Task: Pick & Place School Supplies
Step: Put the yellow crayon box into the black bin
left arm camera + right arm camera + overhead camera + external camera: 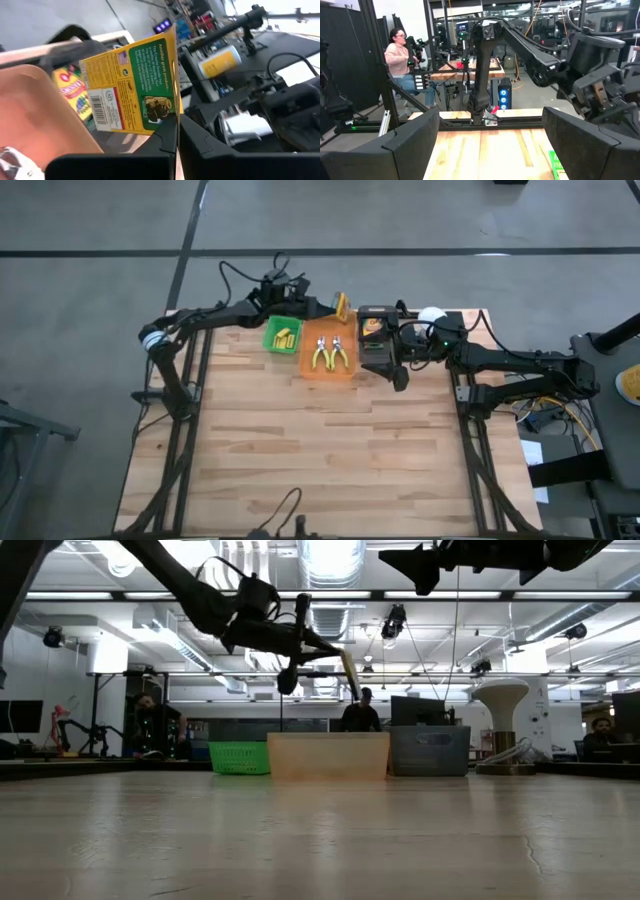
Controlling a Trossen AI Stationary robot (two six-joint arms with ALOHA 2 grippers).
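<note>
Right, L gripper is clamped on a crayon box, pinching its edge so the box stands up out of the fingers, long axis pointing away from the wrist; in the left wrist view the box shows its green printed back w/ barcode. From above it hangs over the far table edge, at about 12 o'clock of the orange tray and left of the gap between that tray and the black tray. A second crayon box already lies in the black tray, so I judge that's the drop spot: it sits at roughly 4 o'clock from my jaws, close by. L arm is clearly the one to do it. R gripper waits near the black tray's near corner, fingers spread apart and empty. Two yellow-handled pliers lie in the orange tray, yellow blocks in the green tray.
</note>
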